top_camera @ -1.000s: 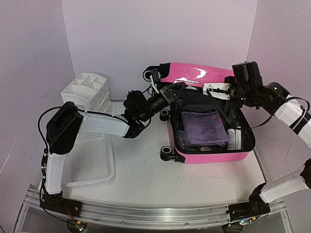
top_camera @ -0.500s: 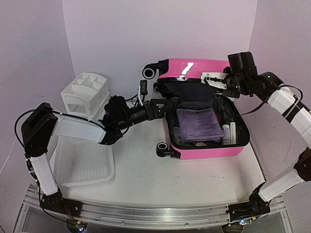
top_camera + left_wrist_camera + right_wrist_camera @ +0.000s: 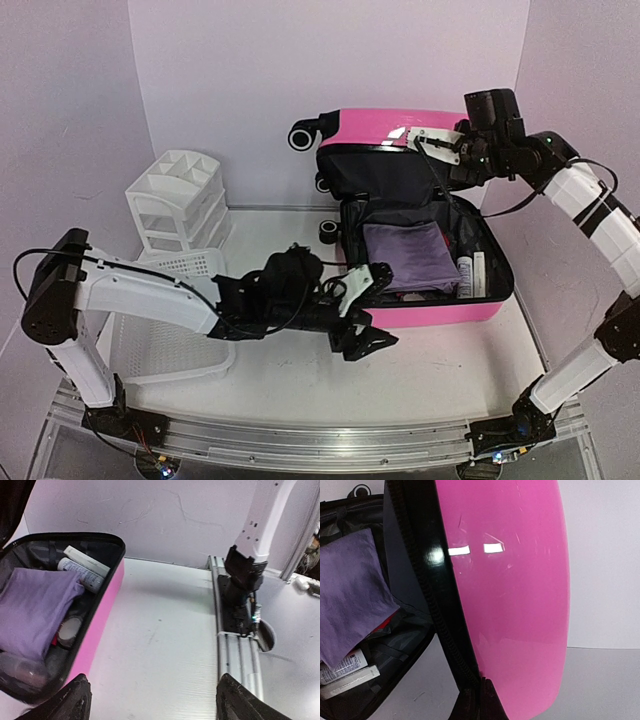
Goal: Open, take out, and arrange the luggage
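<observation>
1. The left gripper [image 3: 385, 306] has its jaws spread wide with nothing between them. It sits just in front of the luggage [image 3: 450, 310], at the near-left corner of its pink front wall. In the wrist view only bare table [image 3: 160, 645] lies between the fingertips.
2. The right gripper [image 3: 415, 137] is pinched tight on the top rim of the luggage's lid [image 3: 370, 125], at the black zipper trim [image 3: 427, 605].
3. The luggage is open: the lid stands upright at its back and the lower shell lies flat on the table.
4. Inside the lower shell a purple cloth [image 3: 405, 255] covers the middle. White tubes [image 3: 472, 272] lie along the right wall.
5. A white mesh basket [image 3: 185, 265] rests left of the luggage, well apart.
6. A white drawer organizer [image 3: 180, 195] stands just behind the basket.
</observation>
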`<act>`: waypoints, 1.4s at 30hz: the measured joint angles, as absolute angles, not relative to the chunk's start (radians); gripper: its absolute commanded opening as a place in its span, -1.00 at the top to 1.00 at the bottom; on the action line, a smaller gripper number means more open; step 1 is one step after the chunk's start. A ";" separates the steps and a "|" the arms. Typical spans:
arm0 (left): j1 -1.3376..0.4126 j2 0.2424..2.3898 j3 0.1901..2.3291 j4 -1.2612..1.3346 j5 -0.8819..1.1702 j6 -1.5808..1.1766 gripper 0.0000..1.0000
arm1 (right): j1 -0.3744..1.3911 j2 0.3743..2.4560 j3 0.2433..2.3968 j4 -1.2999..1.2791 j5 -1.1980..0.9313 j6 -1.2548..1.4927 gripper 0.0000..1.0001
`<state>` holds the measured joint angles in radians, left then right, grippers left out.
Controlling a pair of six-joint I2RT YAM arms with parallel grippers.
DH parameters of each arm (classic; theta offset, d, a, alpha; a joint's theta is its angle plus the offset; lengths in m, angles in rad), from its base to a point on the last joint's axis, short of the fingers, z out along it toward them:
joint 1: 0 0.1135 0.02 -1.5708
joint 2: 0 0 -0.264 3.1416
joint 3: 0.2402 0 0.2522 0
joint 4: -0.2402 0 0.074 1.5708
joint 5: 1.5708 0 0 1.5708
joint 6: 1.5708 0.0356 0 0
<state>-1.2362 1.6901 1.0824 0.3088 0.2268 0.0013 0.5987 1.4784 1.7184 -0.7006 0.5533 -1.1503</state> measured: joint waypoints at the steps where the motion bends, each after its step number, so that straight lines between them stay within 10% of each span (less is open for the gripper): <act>1: -1.235 1.720 1.132 0.283 0.212 0.036 -0.74 | 0.598 1.481 1.720 -0.702 0.553 -1.147 0.97; 19: -1.221 2.471 2.162 -0.288 0.073 0.459 -0.89 | 0.583 1.520 1.800 -0.788 0.528 -1.070 0.98; 32: -1.205 2.476 2.140 -0.355 0.023 0.600 0.86 | 0.583 1.538 1.846 -0.856 0.506 -1.030 0.93; 42: -1.179 2.197 1.692 -0.268 0.138 0.676 1.00 | 0.586 1.568 1.931 -0.874 0.523 -0.986 0.56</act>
<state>-1.1793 2.1971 1.6917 -0.2680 0.1383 0.6762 0.5861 1.5684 1.9308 -0.8738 0.5228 -0.9859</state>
